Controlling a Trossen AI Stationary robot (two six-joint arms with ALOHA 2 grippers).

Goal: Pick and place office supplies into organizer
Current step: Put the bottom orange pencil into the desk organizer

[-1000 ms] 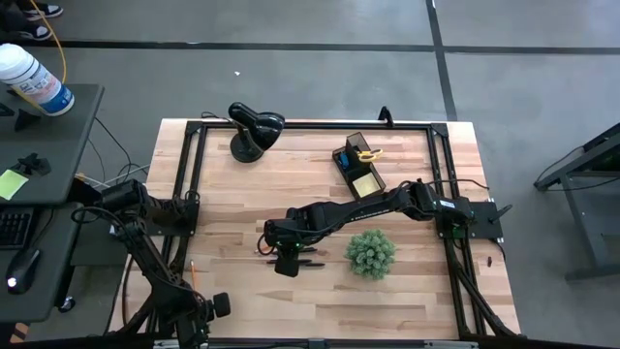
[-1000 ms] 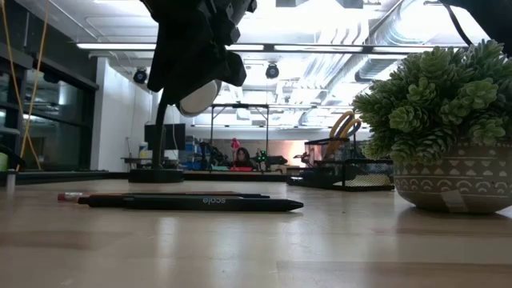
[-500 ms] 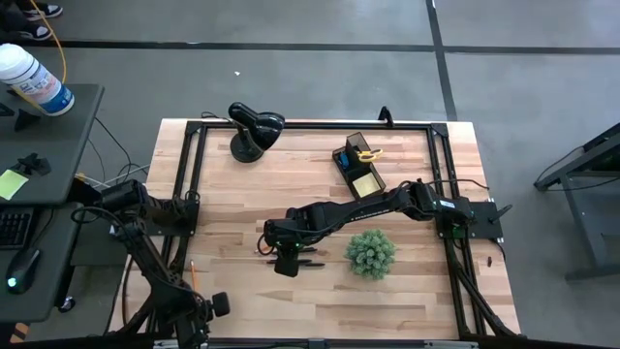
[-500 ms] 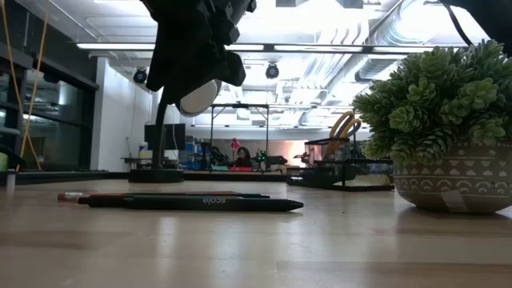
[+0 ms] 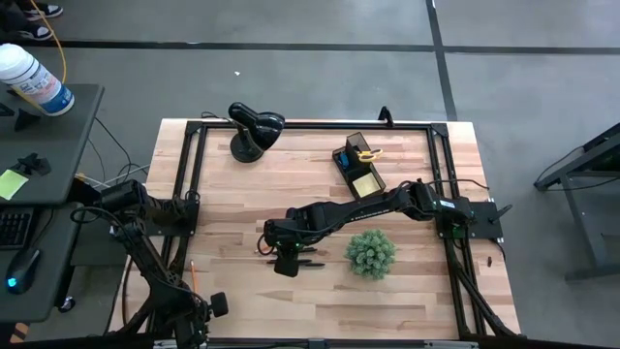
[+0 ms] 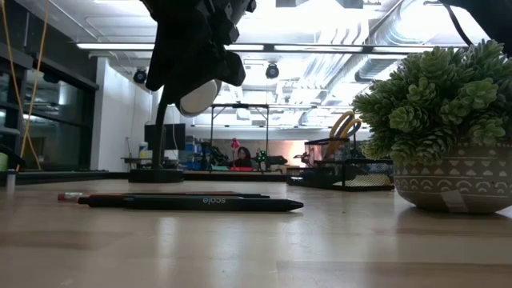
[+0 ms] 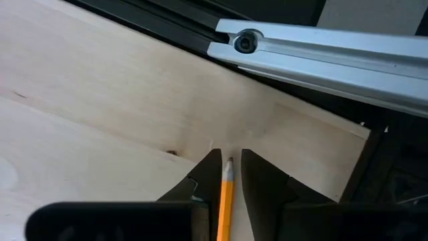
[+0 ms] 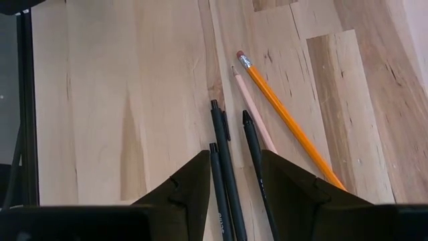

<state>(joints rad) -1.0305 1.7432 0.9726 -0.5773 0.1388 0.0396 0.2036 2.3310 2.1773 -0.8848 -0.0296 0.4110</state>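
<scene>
Pens (image 8: 231, 167) and pencils are lying together on the wooden tabletop (image 5: 242, 184), roughly at its middle, with the right pincer (image 8: 231, 184) hanging just above them. Its two dark fingers (image 8: 184, 184) are standing apart and gripping nothing; three thin black pens are showing between and just ahead of them, pointing away. Beside the pens, a pale pencil (image 8: 254, 110) and an orange pencil with an eraser end (image 8: 287, 120) are lying at a slant, close against each other. From table height the pens are showing as one dark line (image 6: 192, 203) flat on the wood, under the arm's dark bulk.

At the near left corner of the tabletop, off by the frame rail, the left pincer (image 7: 226, 181) is sitting low over the boards. An orange pencil (image 7: 225, 201) is lying in the narrow gap between its fingers (image 7: 264, 184), tip forward; whether the fingers are actually pressing on it I cannot tell.

Near the far edge, close beside the right arm, the black organizer (image 5: 356, 167) is standing with yellow-handled scissors (image 5: 367, 153) upright in its tall section and a yellow sticky-note pad (image 5: 365, 182) in its lower tray. A green plant in a pot (image 5: 370, 253) is sitting just beside the pens, and a black desk lamp (image 5: 254, 129) is resting near the far left corner.
</scene>
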